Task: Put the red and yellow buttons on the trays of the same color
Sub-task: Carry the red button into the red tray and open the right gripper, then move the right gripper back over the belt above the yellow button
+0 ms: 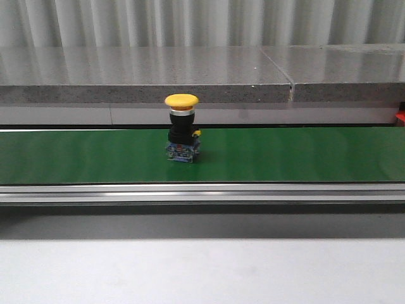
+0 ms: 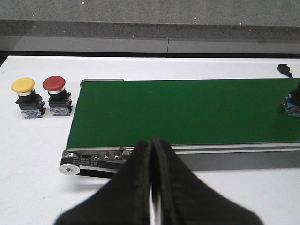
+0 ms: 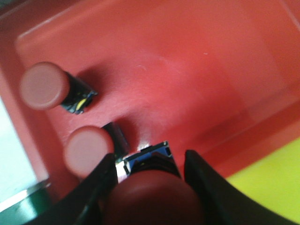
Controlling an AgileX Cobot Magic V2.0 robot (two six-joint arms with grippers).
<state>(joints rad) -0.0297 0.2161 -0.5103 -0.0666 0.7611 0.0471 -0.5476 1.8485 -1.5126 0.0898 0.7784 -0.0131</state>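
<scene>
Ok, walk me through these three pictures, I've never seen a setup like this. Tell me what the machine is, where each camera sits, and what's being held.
This is a two-armed robot sorting push buttons by colour. The front view looks forward over a green conveyor belt, where one yellow button stands upright.

The other two pictures come from cameras on the robot's wrists. The left wrist view shows the left hand, shut and holding nothing, above the end of the belt. Beside that end, on the white table, a spare yellow button and a red button stand side by side.

The right wrist view shows the right hand gripping a red-capped button over the red tray, where two more red buttons already lie. A yellow tray sits next to it.
</scene>
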